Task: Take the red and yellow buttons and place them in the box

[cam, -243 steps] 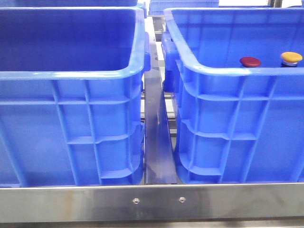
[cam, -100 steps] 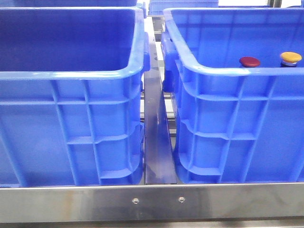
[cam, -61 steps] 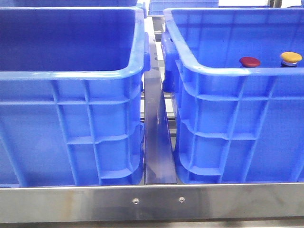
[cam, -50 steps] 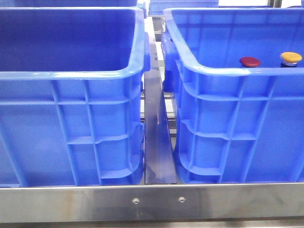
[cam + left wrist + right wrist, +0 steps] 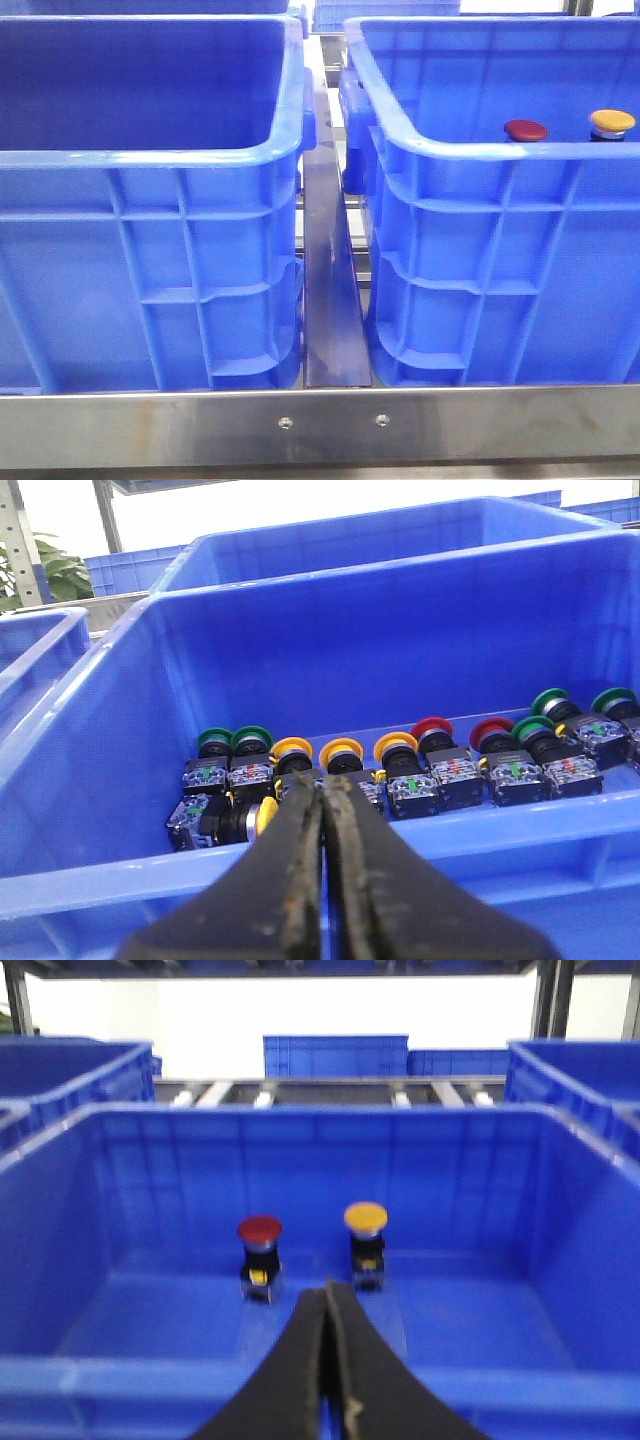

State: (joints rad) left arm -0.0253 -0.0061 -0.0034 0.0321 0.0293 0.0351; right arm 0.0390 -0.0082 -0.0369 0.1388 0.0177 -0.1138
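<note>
Front view showed the red button [image 5: 526,130] and the yellow button [image 5: 612,121] standing upright, side by side but apart, inside the right crate [image 5: 470,150]. The left crate [image 5: 150,160] stood beside it. Both the left gripper [image 5: 323,810] and the right gripper [image 5: 329,1312] had fingers pressed together, holding nothing.

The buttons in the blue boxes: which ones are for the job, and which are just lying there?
For the job:
red button
yellow button
right blue crate holding them

Just lying there:
green buttons, other red and yellow ones, in the left wrist view's crate
</note>
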